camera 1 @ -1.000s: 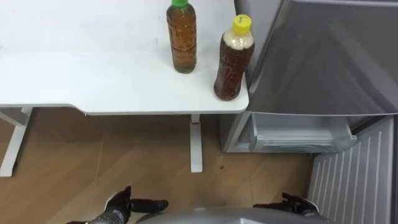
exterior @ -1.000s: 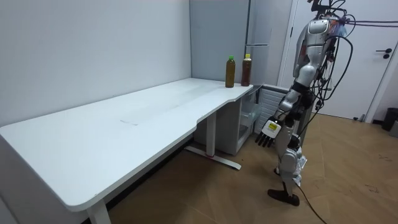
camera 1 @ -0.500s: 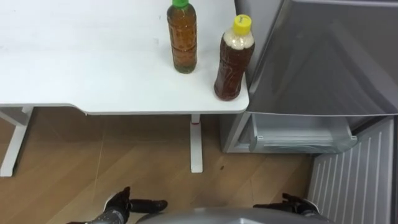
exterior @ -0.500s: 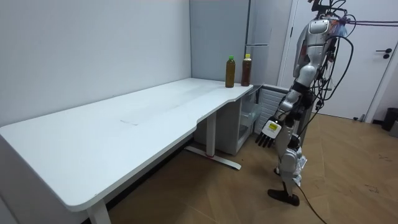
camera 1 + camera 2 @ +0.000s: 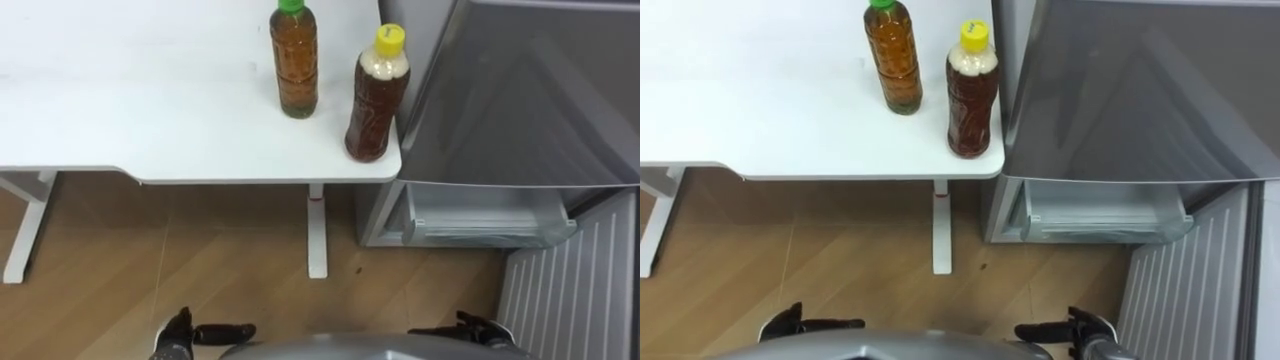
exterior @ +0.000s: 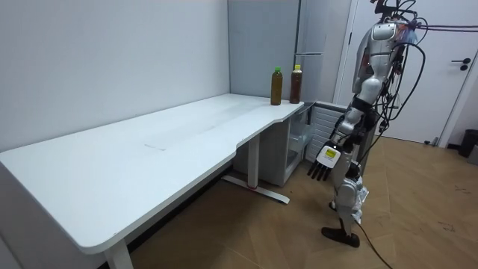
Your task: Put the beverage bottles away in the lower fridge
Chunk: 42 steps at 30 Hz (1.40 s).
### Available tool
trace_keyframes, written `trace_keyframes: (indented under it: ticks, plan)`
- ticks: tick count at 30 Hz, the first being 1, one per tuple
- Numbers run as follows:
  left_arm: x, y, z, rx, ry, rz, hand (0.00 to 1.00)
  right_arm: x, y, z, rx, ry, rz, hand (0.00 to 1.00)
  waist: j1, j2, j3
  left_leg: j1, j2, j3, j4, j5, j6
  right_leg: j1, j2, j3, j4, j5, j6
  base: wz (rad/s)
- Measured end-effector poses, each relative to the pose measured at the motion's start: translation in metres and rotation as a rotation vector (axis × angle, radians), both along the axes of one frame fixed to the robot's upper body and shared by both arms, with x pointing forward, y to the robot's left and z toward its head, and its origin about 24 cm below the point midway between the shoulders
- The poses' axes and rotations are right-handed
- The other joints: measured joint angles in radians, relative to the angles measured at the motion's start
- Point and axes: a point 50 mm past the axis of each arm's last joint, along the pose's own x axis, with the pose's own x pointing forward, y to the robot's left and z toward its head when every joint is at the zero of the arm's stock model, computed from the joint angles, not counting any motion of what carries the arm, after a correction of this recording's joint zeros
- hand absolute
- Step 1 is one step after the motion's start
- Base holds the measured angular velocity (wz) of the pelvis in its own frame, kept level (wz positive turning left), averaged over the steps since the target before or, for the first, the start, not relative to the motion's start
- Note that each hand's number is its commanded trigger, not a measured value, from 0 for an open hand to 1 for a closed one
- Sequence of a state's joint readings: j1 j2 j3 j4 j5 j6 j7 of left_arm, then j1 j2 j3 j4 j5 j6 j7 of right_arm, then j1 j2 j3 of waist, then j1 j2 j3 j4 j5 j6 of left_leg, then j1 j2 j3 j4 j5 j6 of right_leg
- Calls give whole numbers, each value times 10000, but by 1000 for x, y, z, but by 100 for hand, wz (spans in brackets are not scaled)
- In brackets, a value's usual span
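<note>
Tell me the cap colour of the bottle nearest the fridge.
Yellow cap on that bottle; clearest in the left eye view.

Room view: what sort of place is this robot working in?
Probably an office or lab room rather than a home kitchen: a long white desk, a grey fridge standing beside it with its lower door open, and plain bare walls over a wood floor.

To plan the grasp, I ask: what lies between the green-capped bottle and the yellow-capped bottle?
A bare strip of white table; the green-capped bottle and the yellow-capped bottle stand apart, as both eye views show.
</note>
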<state>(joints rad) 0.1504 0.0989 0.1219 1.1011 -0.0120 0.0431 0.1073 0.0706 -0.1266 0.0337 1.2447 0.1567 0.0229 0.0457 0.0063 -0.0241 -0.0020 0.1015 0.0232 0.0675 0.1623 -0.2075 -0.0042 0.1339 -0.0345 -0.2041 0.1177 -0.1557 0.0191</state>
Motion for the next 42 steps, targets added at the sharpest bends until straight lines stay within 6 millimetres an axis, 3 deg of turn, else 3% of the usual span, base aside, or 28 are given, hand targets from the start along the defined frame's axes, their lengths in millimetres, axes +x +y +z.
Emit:
trace_keyframes:
  ticks: [6, 11, 17, 23, 27, 30, 35, 38, 42]
  plan:
    - [-11, 18, 4, 878, -164, 2613, 0, -1, -2, 0, -32, -35, -206, 0, 79, 76, 19, 119, -13, -64, 46, -75, 7, 155, -15, -42, -9, -55, 14, 2]
    - [1, 46, 21, 2179, -1716, 6562, 0, -8, -5, 0, -221, 106, -504, 0, 322, 99, 42, 178, -54, -203, 71, -71, 11, 268, -60, -243, 17, -87, 36, 10]
    - [1, 60, 32, 1868, -2843, 11629, 0, -11, -8, 1, -272, 56, -764, 0, 505, 182, 28, 234, -58, -152, 29, -75, 12, 250, -63, -163, 25, -100, 40, -3]
    - [6, 71, 46, 2032, -3998, 14235, 0, -13, -15, 3, -802, 1, -384, 0, 560, 181, 13, 302, -56, -144, -16, -79, 17, 201, -65, -159, 29, -107, 51, -1]
    - [21, 77, 61, 2266, -4801, 14542, 0, -16, -17, 4, -1045, -59, -141, 0, 573, 215, 1, 345, -45, -138, -13, -80, 15, 244, -55, -164, 58, -106, 50, -1]
    - [42, 88, 87, 2960, -6199, 14332, 0, -15, -18, 5, -1362, -160, 148, 0, 556, 246, 1, 308, -37, -165, -3, -81, 17, 174, -60, -180, 152, -106, 51, 0]
    - [84, 101, 153, 4726, -9545, 12115, 0, -18, -19, 5, -1491, -77, 103, 0, 521, 296, -9, 280, -41, -174, 33, -81, 17, 210, -56, -116, 174, -103, 46, 0]
    - [103, 99, 191, 4541, -11572, 11322, 0, -17, -20, 5, -1491, -127, 44, 0, 462, 308, -14, 233, -49, -208, 41, -80, 18, 195, -57, -157, 173, -102, 44, 3]
    - [120, 85, 226, 3796, -13555, 9899, 0, -16, -20, 5, -1452, -106, 9, 0, 384, 299, -8, 208, -62, -268, 49, -79, 19, 224, -67, -192, 148, -103, 45, 5]
